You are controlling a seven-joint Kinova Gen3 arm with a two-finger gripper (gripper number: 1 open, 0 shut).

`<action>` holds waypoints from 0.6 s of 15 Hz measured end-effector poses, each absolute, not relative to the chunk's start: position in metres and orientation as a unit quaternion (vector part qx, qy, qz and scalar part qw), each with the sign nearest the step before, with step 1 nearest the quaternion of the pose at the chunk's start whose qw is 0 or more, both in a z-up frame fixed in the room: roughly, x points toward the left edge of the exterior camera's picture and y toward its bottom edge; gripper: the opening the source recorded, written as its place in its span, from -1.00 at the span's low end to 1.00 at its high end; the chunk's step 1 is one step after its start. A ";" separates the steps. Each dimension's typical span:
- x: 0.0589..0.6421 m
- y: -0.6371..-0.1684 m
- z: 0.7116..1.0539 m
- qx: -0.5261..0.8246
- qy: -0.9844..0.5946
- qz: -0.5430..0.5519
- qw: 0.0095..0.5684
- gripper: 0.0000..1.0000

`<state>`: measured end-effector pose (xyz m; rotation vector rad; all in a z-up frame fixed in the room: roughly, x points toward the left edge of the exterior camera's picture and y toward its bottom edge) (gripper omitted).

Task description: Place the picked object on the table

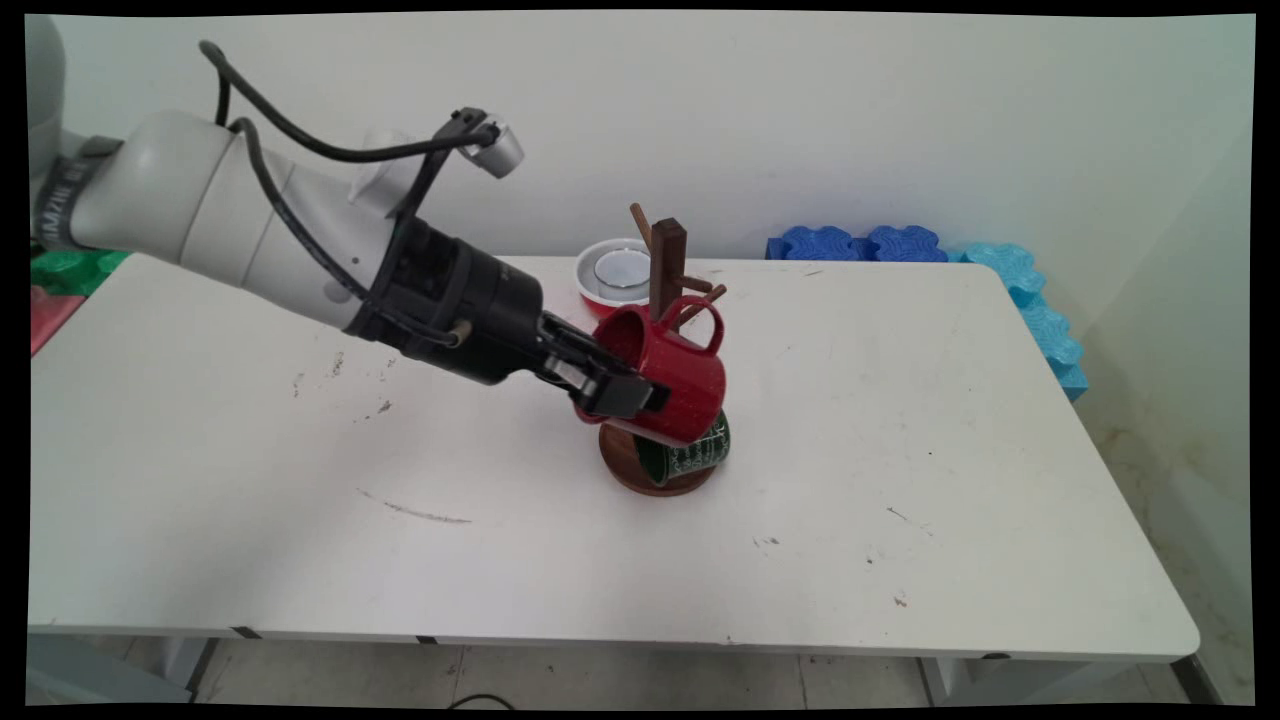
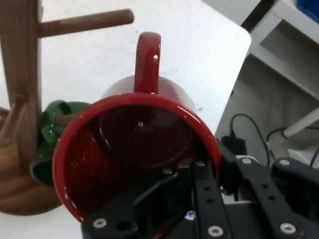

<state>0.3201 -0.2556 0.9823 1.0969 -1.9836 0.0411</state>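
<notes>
Two mugs in sight: red mug (image 1: 670, 385) pinched at the rim by the hand (image 1: 612, 390), one finger inside the mouth and one outside the wall, as seen plainly in the hand view (image 2: 199, 199). Held off the surface (image 1: 300, 500), tipped on its side, mouth toward the arm, handle (image 1: 705, 320) up beside the pegs of the wooden rack (image 1: 667, 262). Directly over the rack's round base (image 1: 655, 478), just above the green mug (image 1: 690, 455) hanging low on the rack; touching it or barely clear, hard to say from either view. Red-and-white bowl (image 1: 615, 275) behind the rack, blue foam tiles (image 1: 870, 243) along the wall.

Looks like glazed ceramic or enamel: rigid, smooth, likely slippery, fairly heavy for a rim pinch, and liable to chip if knocked on the post. Rim grip sound but prone to swivel; handle loop left free, the other sensible place to take hold
</notes>
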 end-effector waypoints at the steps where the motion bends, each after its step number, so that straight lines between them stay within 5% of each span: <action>1: 0.323 -0.256 0.983 0.436 -0.796 0.018 0.419 -1.00; 9: 0.352 -0.255 0.990 0.417 -0.824 0.031 0.381 -1.00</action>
